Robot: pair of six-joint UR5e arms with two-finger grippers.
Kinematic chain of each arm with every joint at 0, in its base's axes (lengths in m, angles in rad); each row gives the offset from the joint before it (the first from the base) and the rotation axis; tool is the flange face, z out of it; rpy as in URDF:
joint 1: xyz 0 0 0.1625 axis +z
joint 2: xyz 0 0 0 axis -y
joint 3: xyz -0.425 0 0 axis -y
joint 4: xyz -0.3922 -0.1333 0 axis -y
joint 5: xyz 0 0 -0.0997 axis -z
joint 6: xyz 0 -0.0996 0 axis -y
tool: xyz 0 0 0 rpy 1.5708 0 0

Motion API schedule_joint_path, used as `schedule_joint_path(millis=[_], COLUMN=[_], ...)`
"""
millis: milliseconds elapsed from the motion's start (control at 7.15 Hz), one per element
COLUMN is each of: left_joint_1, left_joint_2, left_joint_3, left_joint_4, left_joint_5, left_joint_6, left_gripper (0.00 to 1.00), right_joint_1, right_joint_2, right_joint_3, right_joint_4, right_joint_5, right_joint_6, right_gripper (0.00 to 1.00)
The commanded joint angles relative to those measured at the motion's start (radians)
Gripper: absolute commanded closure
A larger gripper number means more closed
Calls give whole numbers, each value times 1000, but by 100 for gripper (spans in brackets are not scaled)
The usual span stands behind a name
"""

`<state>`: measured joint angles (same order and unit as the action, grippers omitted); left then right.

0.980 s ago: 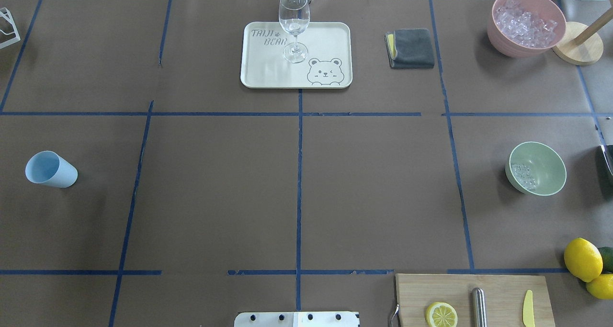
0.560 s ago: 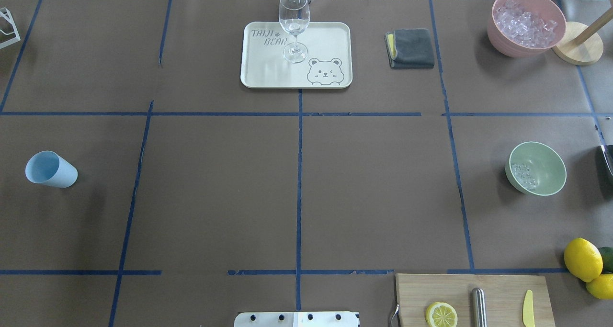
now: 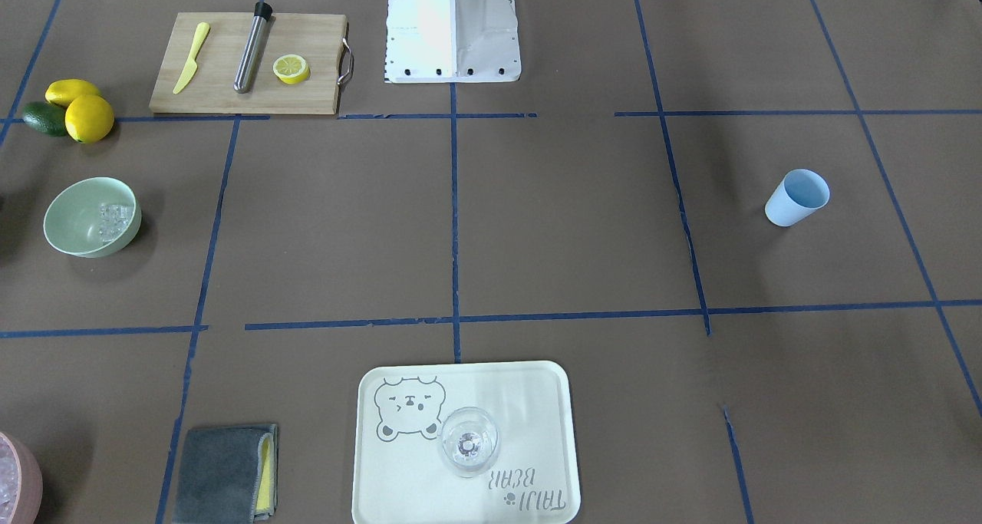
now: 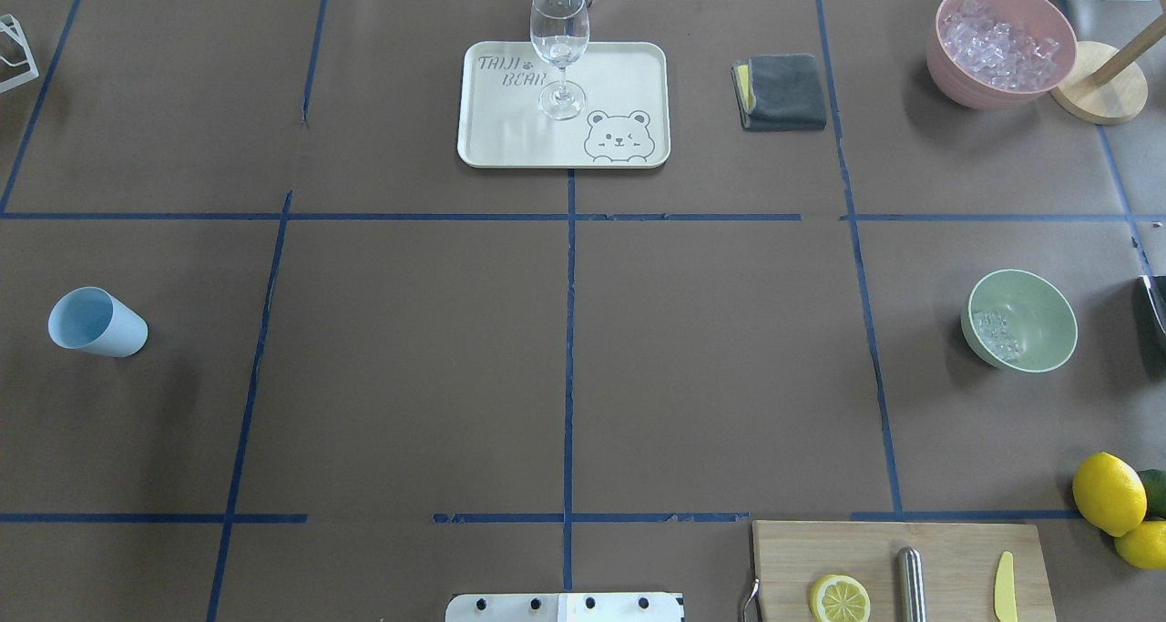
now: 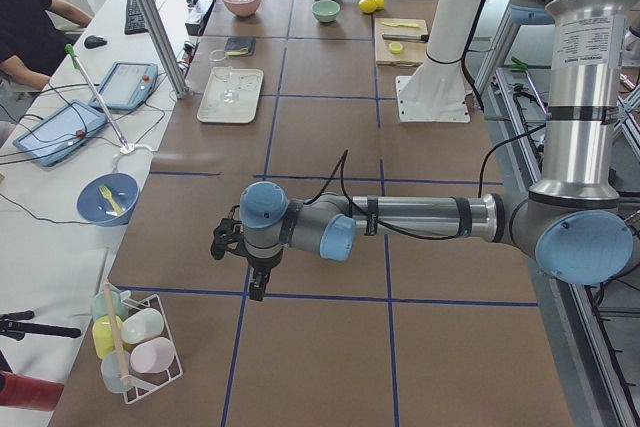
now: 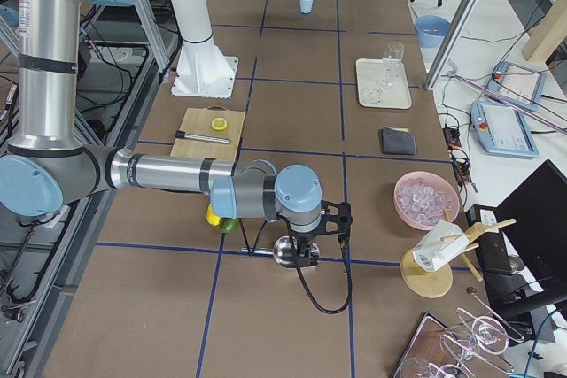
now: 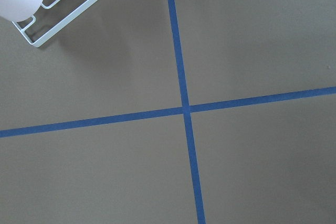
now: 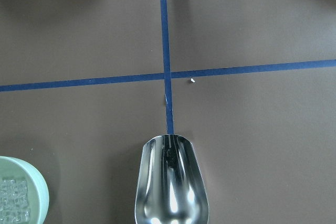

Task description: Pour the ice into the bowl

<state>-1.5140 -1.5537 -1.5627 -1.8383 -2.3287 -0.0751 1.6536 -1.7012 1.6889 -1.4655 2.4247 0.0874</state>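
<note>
The pale mint-green bowl (image 4: 1040,305) stands upright at the table's right side, also in the front view (image 3: 73,225) and at the right wrist view's lower left corner (image 8: 37,188). A small heap of clear ice (image 4: 995,332) lies inside it (image 3: 115,219) (image 8: 14,203). The right gripper (image 6: 306,258) hangs low beside the bowl's place, with a shiny metal scoop (image 8: 170,182) empty just under its camera; it is open and does not hold the scoop. The left gripper (image 5: 257,289) points down over bare table at the far left end; it is open.
A light blue cup (image 4: 96,323) stands at the left. A pink container (image 4: 1000,44) of ice sits at the back right by a wooden stand (image 4: 1098,83). A tray (image 4: 629,76) carries a wine glass (image 4: 559,48). Grey cloth (image 4: 783,91), cutting board (image 4: 947,549), lemons (image 4: 1107,493).
</note>
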Motion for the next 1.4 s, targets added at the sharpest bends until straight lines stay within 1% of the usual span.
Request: schedule_joint_path(millis=[0, 280, 700, 1259], left_joint_1=[0, -12, -77, -80], left_joint_2=[0, 0, -17, -16], left_joint_3=[0, -4, -8, -10], left_joint_4=[-1, -4, 1, 17], left_joint_5=[-1, -1, 2, 0], left_joint_6=[0, -3, 0, 0], left_gripper=[0, 0, 0, 0], right_joint_1=[2, 0, 0, 0], right_joint_2=[0, 3, 3, 0], right_joint_3=[0, 0, 0, 2], right_joint_4=[-1, -1, -1, 1], right_joint_5=[-1, -1, 1, 2], right_joint_6=[0, 0, 0, 0], right_gripper=[0, 0, 0, 0])
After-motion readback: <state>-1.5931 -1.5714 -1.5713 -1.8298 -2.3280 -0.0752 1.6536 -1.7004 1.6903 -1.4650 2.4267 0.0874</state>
